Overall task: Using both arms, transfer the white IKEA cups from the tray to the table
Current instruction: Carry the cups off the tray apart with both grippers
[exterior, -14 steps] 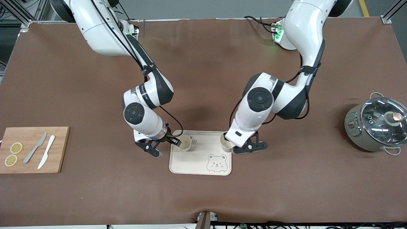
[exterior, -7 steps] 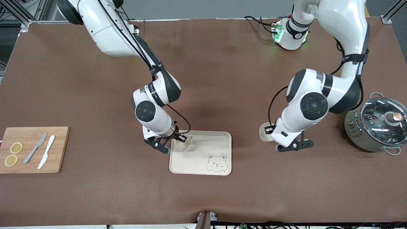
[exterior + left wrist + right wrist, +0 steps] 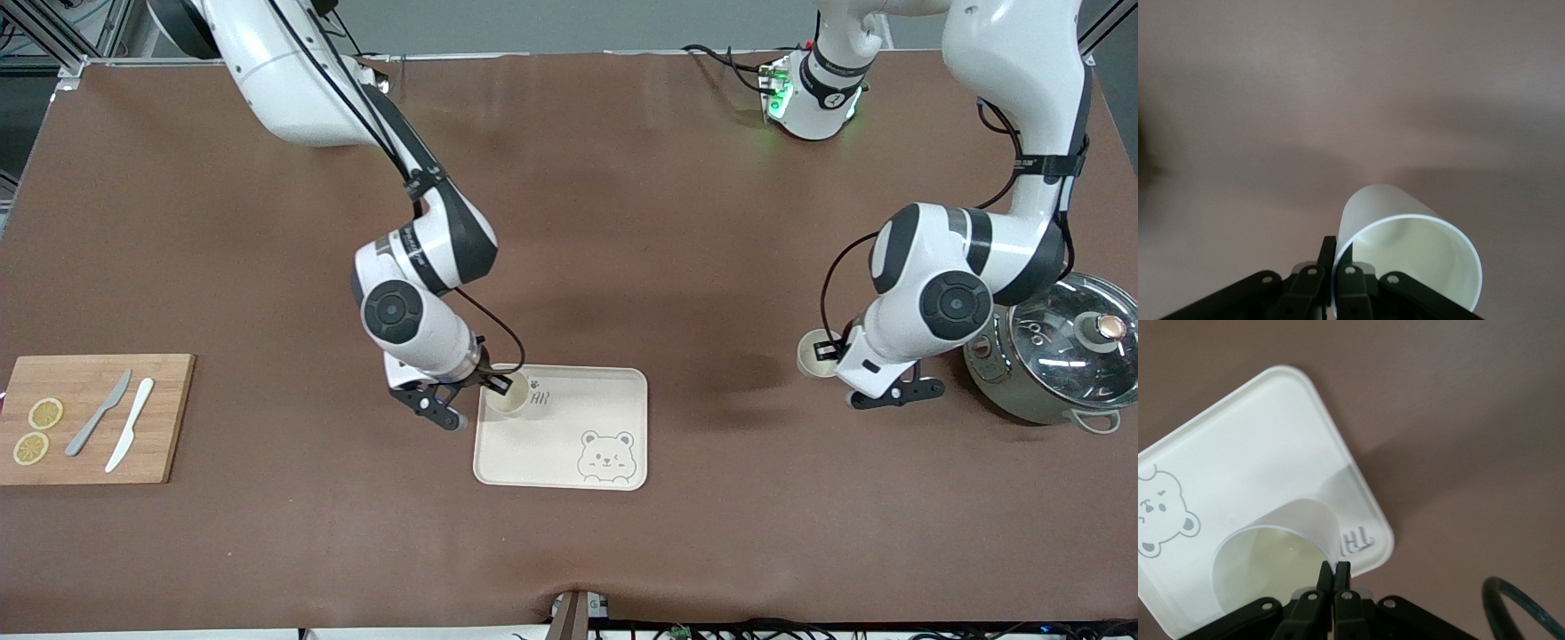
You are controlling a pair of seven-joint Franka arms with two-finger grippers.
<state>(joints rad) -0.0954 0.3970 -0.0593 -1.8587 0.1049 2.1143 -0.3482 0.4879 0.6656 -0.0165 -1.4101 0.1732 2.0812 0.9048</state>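
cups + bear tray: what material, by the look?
The cup in the left claw: thin, smooth, matte cream-white wall, slightly translucent at the rim; probably plastic, possibly paper.
The cup in the right claw: same look, light passes through its wall; likely the same plastic.
The bear tray: opaque matte cream with a rounded moulded rim and a printed bear; looks like plastic or melamine.

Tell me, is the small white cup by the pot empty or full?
Empty. The left wrist view looks into the small cream-white handleless cup pinched at its rim by the left gripper; only bare inner wall shows.
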